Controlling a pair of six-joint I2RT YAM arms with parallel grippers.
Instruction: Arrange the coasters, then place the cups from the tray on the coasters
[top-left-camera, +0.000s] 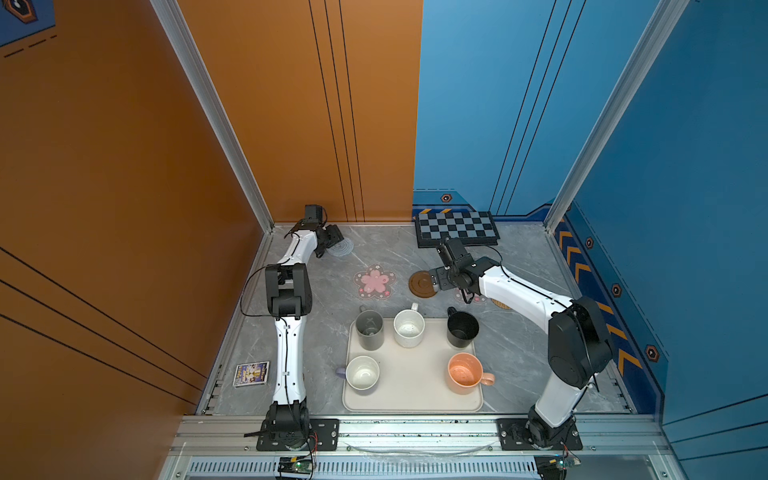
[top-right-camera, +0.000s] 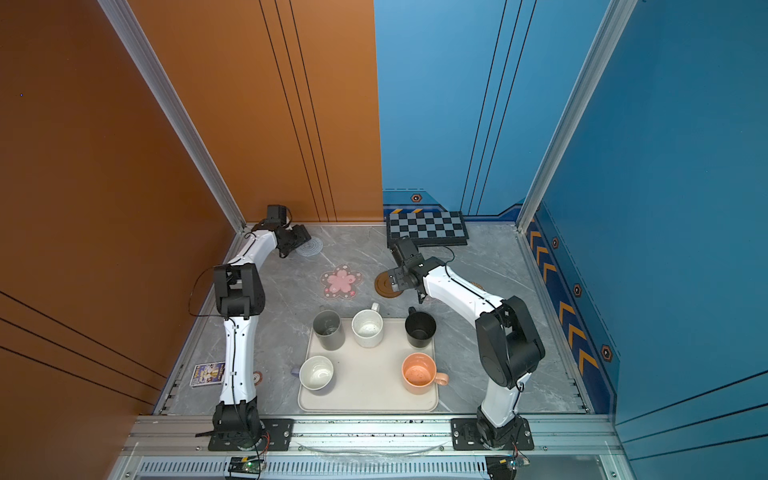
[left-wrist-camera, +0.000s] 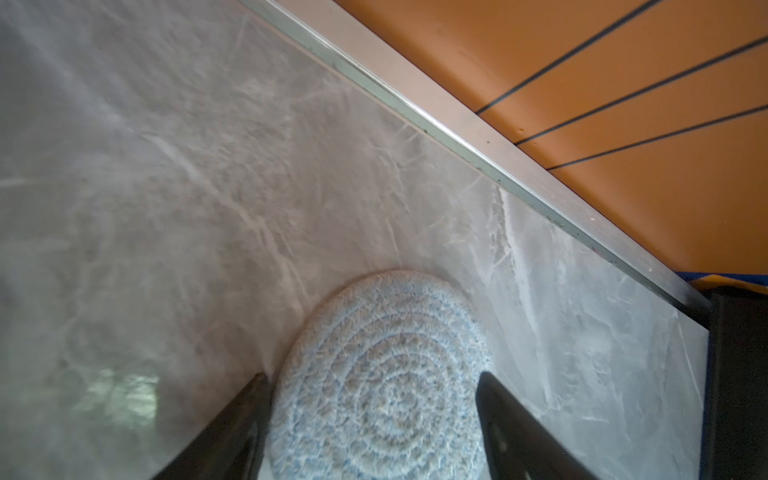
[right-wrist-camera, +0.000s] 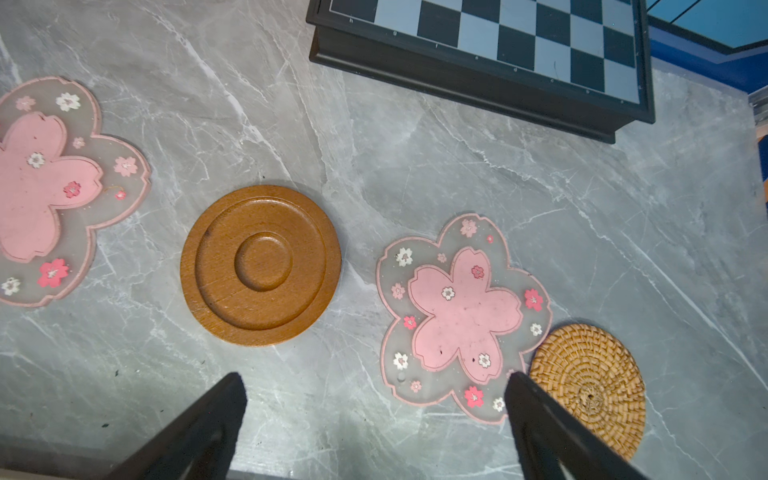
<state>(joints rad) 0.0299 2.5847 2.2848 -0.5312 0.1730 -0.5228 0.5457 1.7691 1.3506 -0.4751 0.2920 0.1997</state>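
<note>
Left jaws are apart, one tip on each side of the grey-blue knitted coaster (left-wrist-camera: 378, 374), which lies flat on the worktop (left-wrist-camera: 166, 208) in the far left corner, close to the orange wall. Can't tell whether the tips press its rim.

Right jaws are spread wide over bare worktop with nothing between them, just beside the brown ringed disc (right-wrist-camera: 261, 266).

Right wrist view shows the other coasters in a rough line: pink-flower coaster (right-wrist-camera: 45, 187), brown ringed disc, second pink-flower coaster (right-wrist-camera: 461, 316), then the tan rattan coaster (right-wrist-camera: 590, 382) just beside that flower's edge. The first three are clearly apart. The chequered board (right-wrist-camera: 498, 41) sits behind them by the blue wall.

All five mugs are upright on the tray (top-left-camera: 415, 390) at the near edge — grey mug (top-left-camera: 369, 330), speckled white mug (top-left-camera: 409, 328) and black mug (top-left-camera: 461, 329) along the far side, lavender mug (top-left-camera: 362, 372) and peach-orange mug (top-left-camera: 465, 373) along the near side. No coaster carries a mug.
</note>
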